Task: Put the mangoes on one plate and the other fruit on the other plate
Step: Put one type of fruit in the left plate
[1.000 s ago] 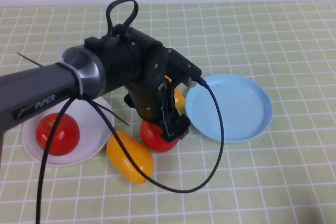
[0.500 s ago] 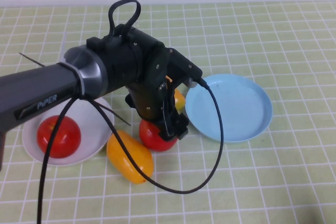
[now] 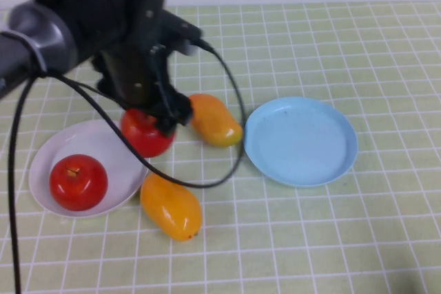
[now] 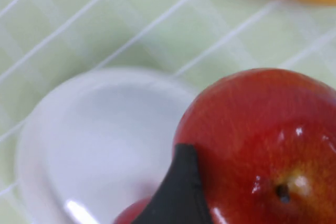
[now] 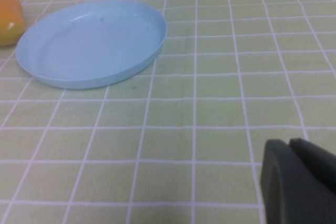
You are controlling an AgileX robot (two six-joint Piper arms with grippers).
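a: two apples were visible. the left end effector point(image 3: 155, 118) pinched one red apple point(image 3: 146, 132) above the rim of the white plate point(image 3: 110, 144); the other apple point(image 3: 78, 182) lay in it.

b: and the right end effector point(image 5: 299, 182)?

a: pressed together, low over the bench point(image 3: 358, 239), near the empty blue plate point(image 3: 301, 140). one mango point(image 3: 216, 120) lay beside that plate, the second mango point(image 3: 171, 206) beside the white one.

My left arm: matte black blocky wrist housing, grey metal sleeve behind, thin black cable point(image 3: 227, 122) looping off. My right hand point(image 5: 296, 179): dark grey, rounded fingers.
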